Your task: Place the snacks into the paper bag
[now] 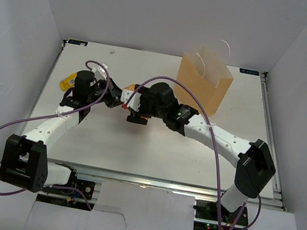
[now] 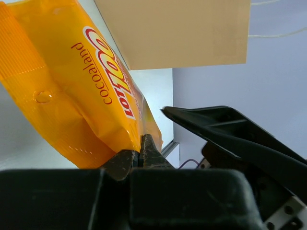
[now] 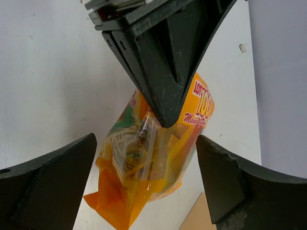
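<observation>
1. Item under handling: one orange bag (image 3: 144, 163) of snacks with green and yellow print. It is held by one edge seam, and its body hangs tilted over the table (image 1: 152, 156). Whether its lower corner touches the surface cannot be determined.
2. Left gripper (image 2: 142, 146): the jaws are closed tight on that seam, with no gap visible between them. The edge pinch leaves the packet's body exposed. I judge this deliberate, as it offers a free face to the other arm.
3. Right gripper (image 3: 145, 141): the jaws are spread wide and hold nothing. The packet sits framed between them in the wrist view, and no contact is seen. This is consistent with a handover in preparation; the transfer is not yet made.
4. Paper bag (image 1: 203, 83): it stands upright at the far right of the table, mouth up. It is well apart from the packet and on the right arm's side, which likely explains passing the packet across.
5. A yellow-orange packet (image 1: 66, 82) lies just left of the left arm, partly hidden and not bagged.
6. Risk: the thin seam grip may slip if the right jaws close off-centre.
</observation>
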`<state>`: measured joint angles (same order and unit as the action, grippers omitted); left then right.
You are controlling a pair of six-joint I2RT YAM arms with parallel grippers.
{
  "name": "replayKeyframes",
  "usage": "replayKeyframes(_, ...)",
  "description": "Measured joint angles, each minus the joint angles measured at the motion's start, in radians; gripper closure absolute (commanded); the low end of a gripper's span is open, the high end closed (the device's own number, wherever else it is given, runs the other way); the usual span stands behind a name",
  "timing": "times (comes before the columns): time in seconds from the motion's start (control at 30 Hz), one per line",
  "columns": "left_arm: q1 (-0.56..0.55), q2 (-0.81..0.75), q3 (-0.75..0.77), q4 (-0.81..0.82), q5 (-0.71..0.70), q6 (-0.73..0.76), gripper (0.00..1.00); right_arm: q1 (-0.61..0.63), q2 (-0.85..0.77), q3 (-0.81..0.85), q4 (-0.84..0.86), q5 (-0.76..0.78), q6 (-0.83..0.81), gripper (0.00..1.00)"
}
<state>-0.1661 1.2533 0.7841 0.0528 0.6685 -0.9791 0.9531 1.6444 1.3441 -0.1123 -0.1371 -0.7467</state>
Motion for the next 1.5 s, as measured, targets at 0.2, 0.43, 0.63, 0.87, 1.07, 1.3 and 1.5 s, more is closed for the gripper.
replayKeyframes(0.2,-0.007,0.0,0.021,0.001,0.007,-0.01,1.0,0.0,0.05,0.0,0.018,0.034,-0.019,0.06)
replayKeyframes(0.43,-0.008,-0.001,0.022,0.001,0.009,-0.018,1.0,-0.003,0.061,0.0,0.049,0.069,-0.02,0.3)
replayKeyframes(0.63,-0.008,-0.006,0.023,-0.005,0.014,-0.026,1.0,-0.005,0.063,-0.004,0.076,0.089,-0.012,0.88)
replayKeyframes(0.87,-0.013,-0.01,0.023,-0.022,0.011,-0.035,0.7,-0.018,0.058,-0.006,0.081,0.087,0.004,0.92)
replayKeyframes(1.07,-0.016,-0.031,0.092,-0.038,0.025,-0.035,0.41,-0.056,0.031,-0.013,0.015,0.046,0.047,0.92)
replayKeyframes(1.3,-0.013,-0.076,0.258,-0.108,-0.052,0.087,0.24,-0.072,-0.02,-0.007,-0.082,-0.03,0.083,0.92)
replayKeyframes(1.5,-0.01,-0.178,0.343,-0.235,-0.209,0.247,0.06,-0.126,-0.054,0.059,-0.139,-0.099,0.12,0.92)
